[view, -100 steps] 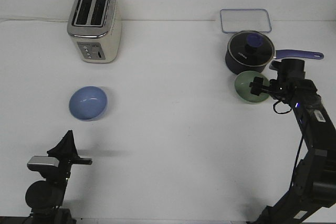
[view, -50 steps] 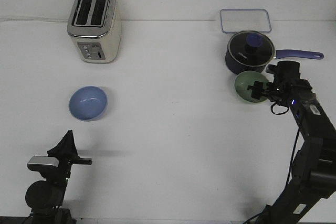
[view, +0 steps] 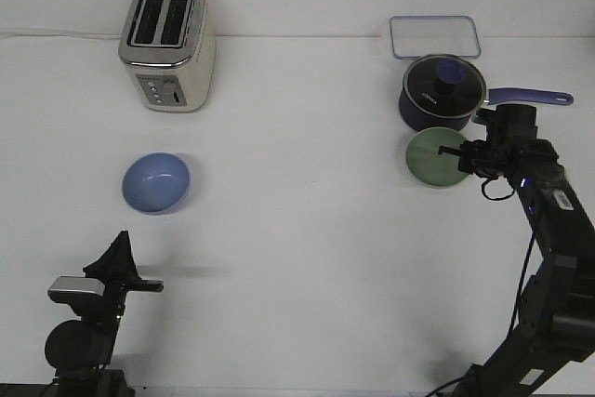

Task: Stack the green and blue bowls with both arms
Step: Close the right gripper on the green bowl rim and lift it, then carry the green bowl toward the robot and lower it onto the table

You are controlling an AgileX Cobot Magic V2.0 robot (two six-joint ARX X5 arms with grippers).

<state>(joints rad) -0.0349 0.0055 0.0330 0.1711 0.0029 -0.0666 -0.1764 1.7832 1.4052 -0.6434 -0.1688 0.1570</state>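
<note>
Green bowl [view: 432, 157]: pinched at its 3 o'clock rim by right gripper [view: 459, 156]. Blue bowl [view: 156, 182]: free. Left gripper [view: 119, 250]: closed, empty.

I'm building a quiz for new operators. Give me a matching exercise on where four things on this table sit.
Things:
1. blue bowl
2. green bowl
3. toaster
4. left gripper

Places:
A. far left, near the back
B. at the right gripper, just in front of the saucepan
C. near left edge, low
D. left side, in front of the toaster

Pairs: 1-D, 2-B, 3-A, 4-C
</note>
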